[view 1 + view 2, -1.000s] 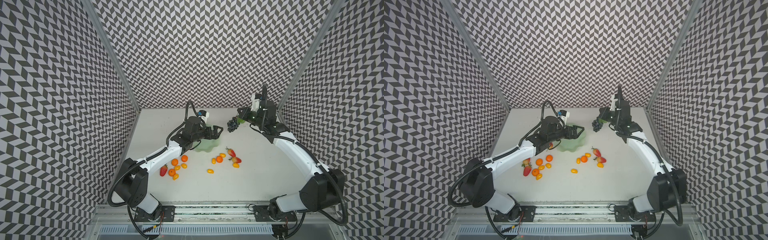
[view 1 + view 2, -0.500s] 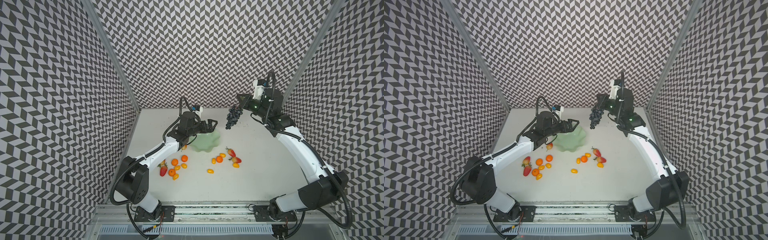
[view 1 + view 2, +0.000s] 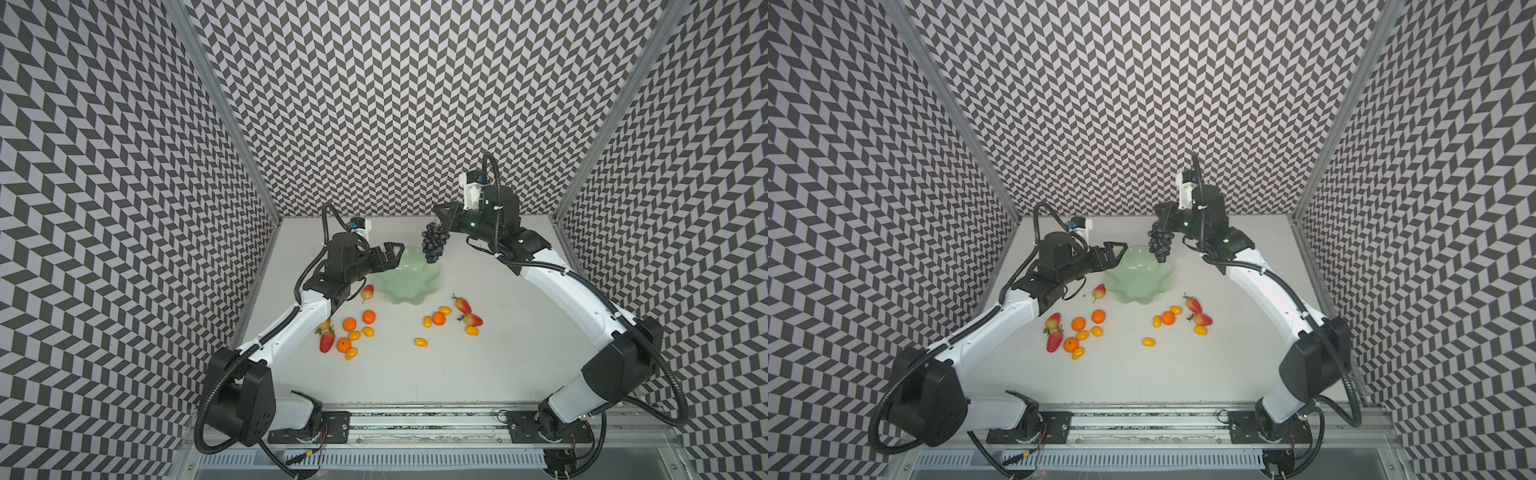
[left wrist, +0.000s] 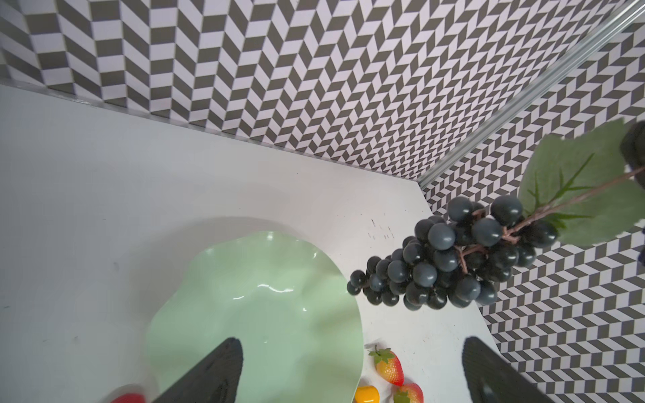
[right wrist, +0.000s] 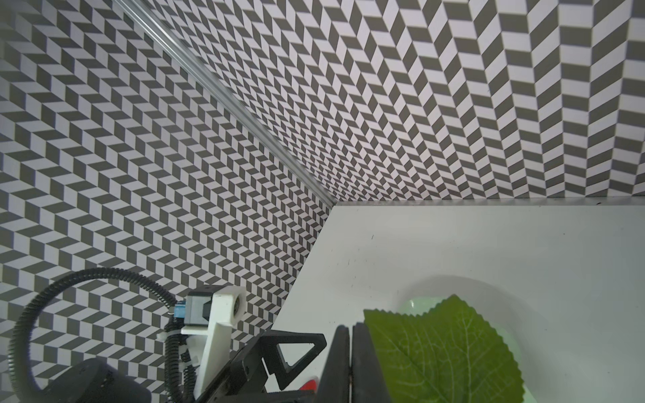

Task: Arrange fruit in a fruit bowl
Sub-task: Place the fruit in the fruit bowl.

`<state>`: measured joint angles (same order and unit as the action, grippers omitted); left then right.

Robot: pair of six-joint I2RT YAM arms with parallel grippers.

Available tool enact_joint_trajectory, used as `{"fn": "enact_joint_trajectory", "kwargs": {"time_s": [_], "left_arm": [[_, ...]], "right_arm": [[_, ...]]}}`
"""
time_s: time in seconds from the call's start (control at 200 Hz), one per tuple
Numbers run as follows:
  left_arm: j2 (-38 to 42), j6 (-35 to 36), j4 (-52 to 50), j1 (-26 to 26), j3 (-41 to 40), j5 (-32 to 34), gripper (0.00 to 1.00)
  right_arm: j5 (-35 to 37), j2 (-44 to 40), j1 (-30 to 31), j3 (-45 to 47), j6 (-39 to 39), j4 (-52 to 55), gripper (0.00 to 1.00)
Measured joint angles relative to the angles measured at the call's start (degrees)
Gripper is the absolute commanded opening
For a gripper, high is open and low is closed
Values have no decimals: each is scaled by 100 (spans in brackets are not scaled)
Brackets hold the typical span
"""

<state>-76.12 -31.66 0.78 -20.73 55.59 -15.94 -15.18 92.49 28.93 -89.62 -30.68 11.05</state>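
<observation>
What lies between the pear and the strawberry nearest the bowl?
The near rim of the fruit bowl lies between pear and strawberry; both top views show it.

Dark grape bunch [image 3: 434, 246] hanging over pale mint scalloped bowl [image 3: 407, 293], empty, tangerines [image 3: 368, 317], kumquats [image 3: 420, 342], strawberries [image 3: 327, 341], pear [image 3: 367, 292] loose nearby

white worktop [image 3: 478, 374] is carrying these | bowl [image 3: 409, 300] is sitting toward the back | pear [image 3: 367, 292] is lying just beside it | strawberries [image 3: 327, 340], tangerines [image 3: 439, 318], kumquats [image 3: 421, 342] are lying in two clusters in front
</observation>
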Motion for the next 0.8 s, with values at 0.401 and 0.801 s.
{"fn": "enact_joint_trajectory", "kwargs": {"time_s": [0.401,0.801], "left_arm": [[883,9,-245,730,-726,-4,100],[662,52,-258,765,-855,-146,100]], "right_arm": [[-256,730,542,-131,55,-68,0],[-323,1241,765,-170,72,-74,0]]}}
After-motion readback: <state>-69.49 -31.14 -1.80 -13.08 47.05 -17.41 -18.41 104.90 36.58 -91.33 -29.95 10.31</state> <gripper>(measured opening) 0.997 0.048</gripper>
